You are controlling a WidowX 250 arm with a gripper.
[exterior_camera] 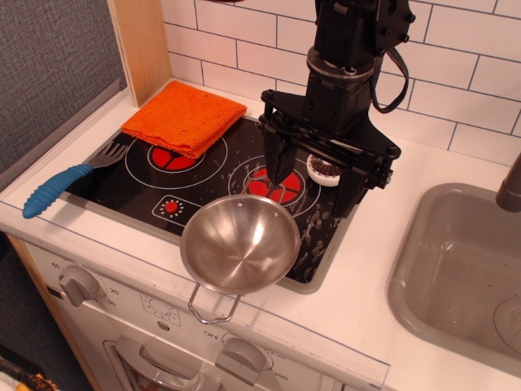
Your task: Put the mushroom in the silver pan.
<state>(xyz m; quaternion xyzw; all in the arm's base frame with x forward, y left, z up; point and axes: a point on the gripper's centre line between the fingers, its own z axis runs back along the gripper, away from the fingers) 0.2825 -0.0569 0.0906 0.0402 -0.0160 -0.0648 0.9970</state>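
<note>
The mushroom [325,170] lies on the black stovetop [203,175] at its back right, ribbed dark underside facing up, partly hidden by the gripper's bar. My black gripper [316,175] hangs low over it, open, with one finger [273,159] left of the mushroom and the other to its right. The silver pan [240,243] sits empty at the stove's front edge, just in front of the gripper, with its wire loop handle [213,308] pointing forward.
An orange cloth [186,116] lies on the back left burner. A fork with a blue handle [63,185] lies at the stove's left edge. The grey sink basin [460,277] and a faucet [510,187] are at the right. A tiled wall stands behind.
</note>
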